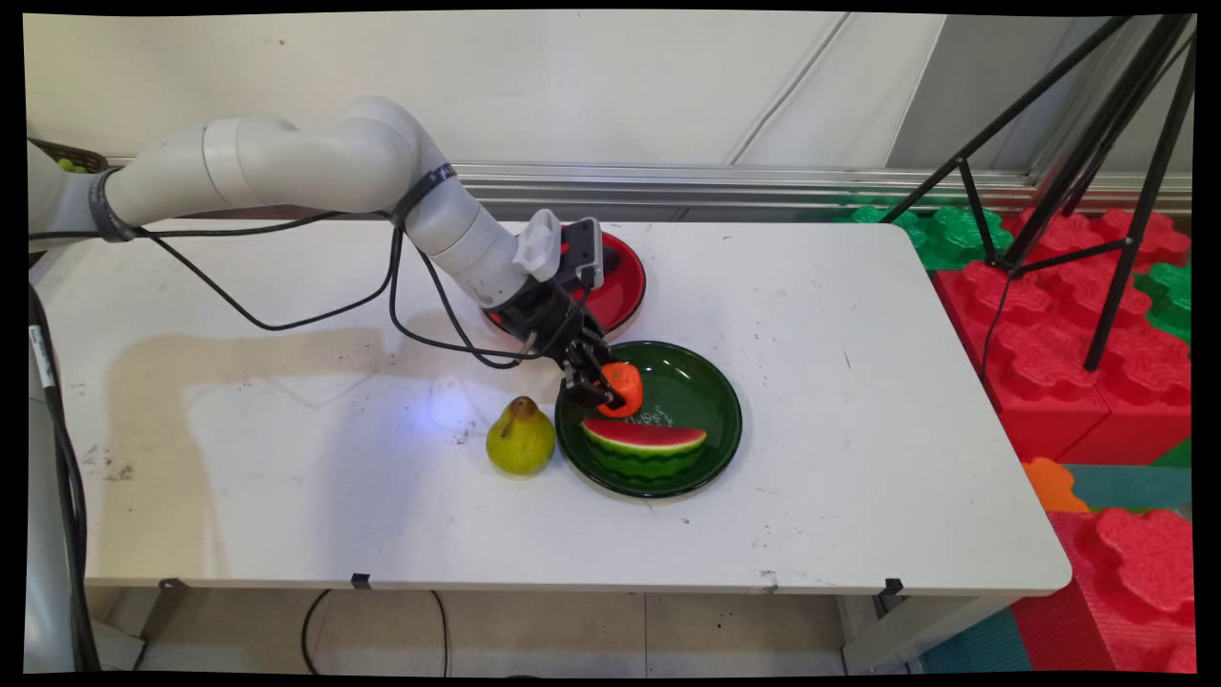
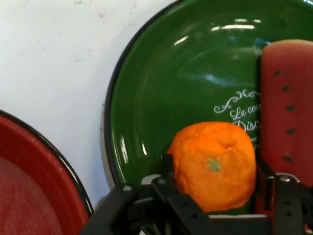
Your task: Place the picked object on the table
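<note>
The white table [image 1: 286, 401] was observed beneath the gripper. A green plate [image 1: 711, 382] lay directly under it, and a red plate [image 1: 620, 286] just behind it. A watermelon slice [image 1: 644, 447] rested on the green plate just beyond the fingertips, and a pear [image 1: 520, 437] stood on the table beside that plate. The gripper [image 1: 606, 386] was found closed on an orange [image 2: 215, 164], held over the green plate.

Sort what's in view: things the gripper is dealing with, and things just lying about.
In hand: gripper shut on the orange, over the green plate.
Lying about: watermelon slice on that plate, pear, red plate.
</note>
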You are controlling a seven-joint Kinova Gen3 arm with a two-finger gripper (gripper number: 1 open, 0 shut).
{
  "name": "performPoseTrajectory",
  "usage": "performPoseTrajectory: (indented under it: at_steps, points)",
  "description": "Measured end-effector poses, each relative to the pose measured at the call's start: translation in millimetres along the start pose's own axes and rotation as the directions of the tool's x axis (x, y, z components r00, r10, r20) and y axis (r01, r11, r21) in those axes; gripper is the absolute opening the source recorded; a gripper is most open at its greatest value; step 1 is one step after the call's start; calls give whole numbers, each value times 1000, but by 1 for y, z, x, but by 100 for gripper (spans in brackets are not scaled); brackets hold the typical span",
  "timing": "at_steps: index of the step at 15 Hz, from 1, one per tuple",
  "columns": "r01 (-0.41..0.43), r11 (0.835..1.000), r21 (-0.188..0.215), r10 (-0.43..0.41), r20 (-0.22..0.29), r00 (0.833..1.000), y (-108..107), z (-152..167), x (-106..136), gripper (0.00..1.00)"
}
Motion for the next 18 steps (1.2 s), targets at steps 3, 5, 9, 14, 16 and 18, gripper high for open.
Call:
performPoseTrajectory:
  at_steps: [3,5,9,14,16,18]
  points:
    - [9,1000,8,-9,-20,1000,0,-8,0,0]
    - [12,1000,15,-11,-35,999,2,-16,0,0]
    - [18,999,26,-17,-68,998,4,-33,-1,0]
    - [32,999,41,-27,-121,992,10,-68,-6,0]
    - [47,998,45,-41,-139,990,12,-84,-10,0]
    - [59,997,49,-51,-152,987,14,-100,-17,0]
